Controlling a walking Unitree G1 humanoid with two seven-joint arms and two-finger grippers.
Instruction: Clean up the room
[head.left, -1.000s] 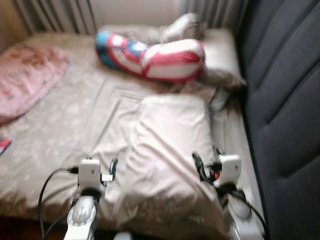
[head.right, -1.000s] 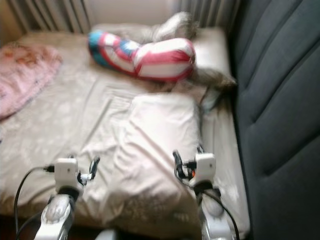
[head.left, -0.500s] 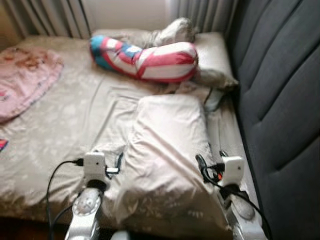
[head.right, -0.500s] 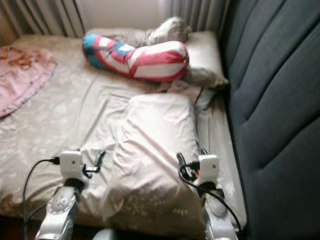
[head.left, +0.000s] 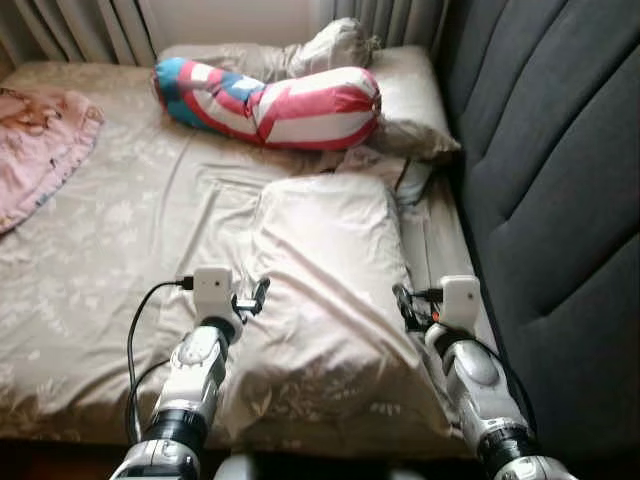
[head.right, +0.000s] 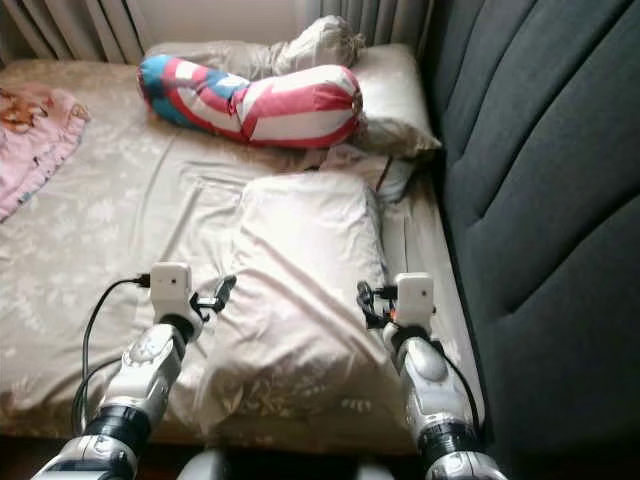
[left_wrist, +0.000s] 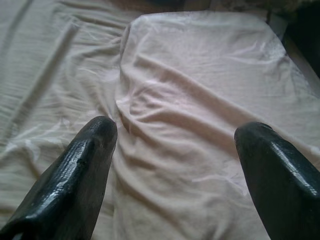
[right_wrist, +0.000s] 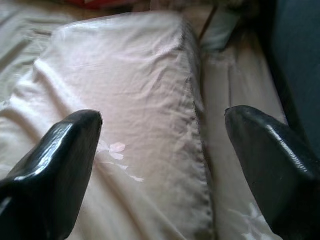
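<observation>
On an unmade bed (head.left: 110, 230) beside a dark padded headboard (head.left: 560, 190), a beige pillow (head.left: 330, 290) lies ungrasped between the left gripper (left_wrist: 175, 170) and right gripper (right_wrist: 165, 165), jaws apart, tidying seemingly barely begun.

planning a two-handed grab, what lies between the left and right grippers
The beige pillow lies between the left gripper and right gripper, seen in both eye views.
</observation>
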